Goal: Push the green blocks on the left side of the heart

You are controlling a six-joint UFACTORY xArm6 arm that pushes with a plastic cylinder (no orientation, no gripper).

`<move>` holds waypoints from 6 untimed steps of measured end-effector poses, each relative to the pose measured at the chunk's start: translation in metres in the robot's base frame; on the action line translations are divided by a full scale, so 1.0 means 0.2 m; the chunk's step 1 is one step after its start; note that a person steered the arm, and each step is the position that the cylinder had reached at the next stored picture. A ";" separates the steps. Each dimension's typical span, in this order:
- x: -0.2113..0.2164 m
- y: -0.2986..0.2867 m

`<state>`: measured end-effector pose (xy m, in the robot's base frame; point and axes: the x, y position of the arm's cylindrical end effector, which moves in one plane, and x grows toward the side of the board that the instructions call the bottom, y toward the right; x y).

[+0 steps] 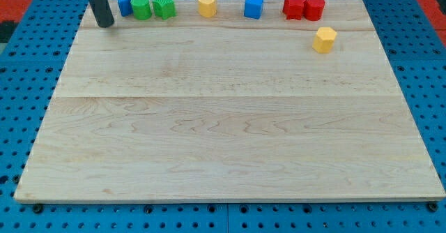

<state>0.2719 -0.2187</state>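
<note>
My tip (106,24) sits on the bench (223,135) near the 11 o'clock corner, just at 9 o'clock of a blue block (125,3) whose shape is triangular. No hand on this rig, only the bare rod, so nothing spread or pinching to report.

Task things: green cylinder (141,8) touches the blue block's 3 o'clock side, and the green star-ish block (164,6) sits just beside the cylinder at its 3 o'clock. Yellow heart (207,5) is further along at 3 o'clock, apart from the greens w/ bare wood between. So both greens already lie at the heart's 9 o'clock side, all in one row along the bench's 12 o'clock edge.

Others: blue block (254,5) at 3 o'clock of the heart, two red blocks (304,8) touching each other beyond it, yellow block (325,39) a bit toward 6 o'clock from the reds.

Risks, as I judge it:
- A push toward 3 o'clock from here hits blue first; blue + cylinder + star move as a chain and could ram the heart, shifting the ref.
- Row hugs the 12 o'clock edge; any off-centre shove may spin a green off the bench.
- Cylinder is round, likely rolls off-line and slips around the tip.
- Pushing too far carries greens past the heart.
</note>
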 end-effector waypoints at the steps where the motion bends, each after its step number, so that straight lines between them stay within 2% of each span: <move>1: -0.08 0.01; 2: -0.22 0.01; 6: -0.25 0.31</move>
<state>0.2223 -0.1568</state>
